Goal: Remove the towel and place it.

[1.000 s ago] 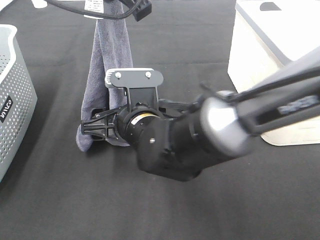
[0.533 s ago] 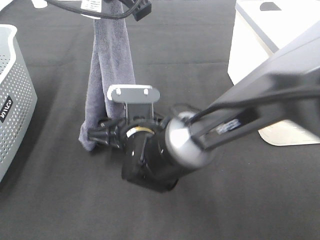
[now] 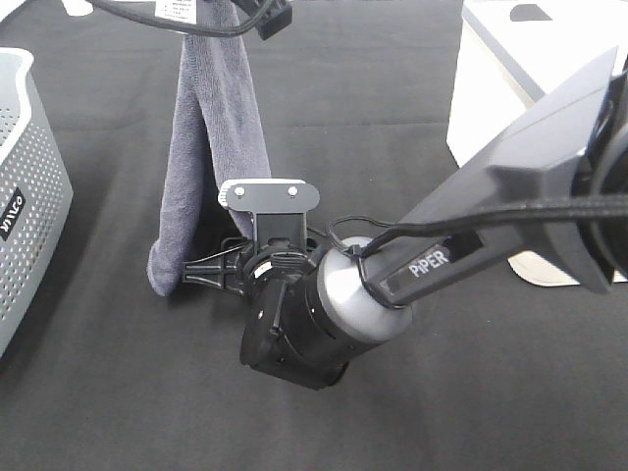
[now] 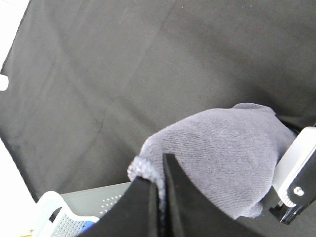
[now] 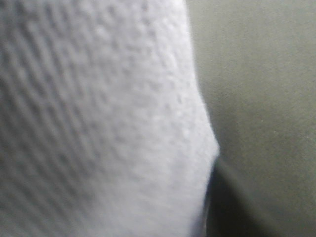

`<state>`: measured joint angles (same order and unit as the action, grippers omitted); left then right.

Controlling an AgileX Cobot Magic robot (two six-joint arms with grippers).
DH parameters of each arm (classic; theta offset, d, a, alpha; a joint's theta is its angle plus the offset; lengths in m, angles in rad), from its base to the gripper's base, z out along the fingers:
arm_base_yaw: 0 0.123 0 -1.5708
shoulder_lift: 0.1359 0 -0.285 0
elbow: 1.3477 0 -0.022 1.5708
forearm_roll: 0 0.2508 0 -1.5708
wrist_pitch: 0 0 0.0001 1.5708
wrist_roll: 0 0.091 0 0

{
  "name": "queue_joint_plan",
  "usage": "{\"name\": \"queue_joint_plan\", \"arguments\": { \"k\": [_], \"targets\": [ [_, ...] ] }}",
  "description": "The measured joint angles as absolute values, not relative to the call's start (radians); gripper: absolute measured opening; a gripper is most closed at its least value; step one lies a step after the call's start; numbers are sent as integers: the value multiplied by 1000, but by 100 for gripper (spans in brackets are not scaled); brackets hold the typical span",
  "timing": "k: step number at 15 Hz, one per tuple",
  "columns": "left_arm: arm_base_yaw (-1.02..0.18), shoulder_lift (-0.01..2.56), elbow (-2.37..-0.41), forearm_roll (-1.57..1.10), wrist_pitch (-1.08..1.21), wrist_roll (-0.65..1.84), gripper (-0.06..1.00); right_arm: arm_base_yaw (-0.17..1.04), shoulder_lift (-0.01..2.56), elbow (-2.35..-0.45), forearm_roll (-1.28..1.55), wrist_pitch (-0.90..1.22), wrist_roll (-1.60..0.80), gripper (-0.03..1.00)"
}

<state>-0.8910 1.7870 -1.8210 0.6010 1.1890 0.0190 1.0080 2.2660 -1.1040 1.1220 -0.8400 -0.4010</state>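
Although the towel (image 3: 214, 137) hangs lifted in the upper left of the exterior frame, it has not yet been set down. I judge the task roughly midway, with the lifting done and the placing left. Nearest the camera, in the lower middle, the right arm reaches to the cloth's bottom end, where the right gripper (image 3: 201, 270) sits against the fabric. Its wrist view is filled with blurred grey pile, and I cannot tell whether its jaws have closed on it. Farther back, at the top edge, the left gripper (image 4: 157, 174) is clamped tight on the towel's upper end. A perforated basket (image 3: 34, 186) stands at the left edge and a white box (image 3: 510, 88) at the upper right.
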Motion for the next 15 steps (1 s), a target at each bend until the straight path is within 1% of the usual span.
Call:
{"name": "queue_joint_plan", "arguments": {
  "k": [1, 2, 4, 6, 9, 11, 12, 15],
  "targets": [
    [-891, 1787, -1821, 604, 1190, 16, 0, 1008, 2222, -1080, 1122, -831, -401, 13],
    [-890, 1787, -1822, 606, 1190, 16, 0, 1008, 2190, -1066, 1125, -815, -401, 3],
    [-883, 1787, -1826, 622, 1191, 0, 0, 1008, 2129, -1036, 1125, -785, -406, 2],
    [-857, 1787, -1855, 642, 1189, -47, 0, 1008, 2055, -997, 1121, -740, -482, 2],
    [-793, 1787, -1931, 636, 1184, -125, 0, 1007, 1929, -980, 1094, -568, -808, 2],
    [-753, 1787, -1985, 603, 1177, -138, 0, 994, 1838, -980, 1097, -412, -1016, 2],
    [-738, 1787, -2005, 577, 1175, -138, 0, 966, 1794, -980, 1118, -303, -1090, 2],
    [-697, 1787, -2060, 537, 1150, -189, 0, 809, 1710, -980, 1123, 92, -1159, 2]
  ]
}}
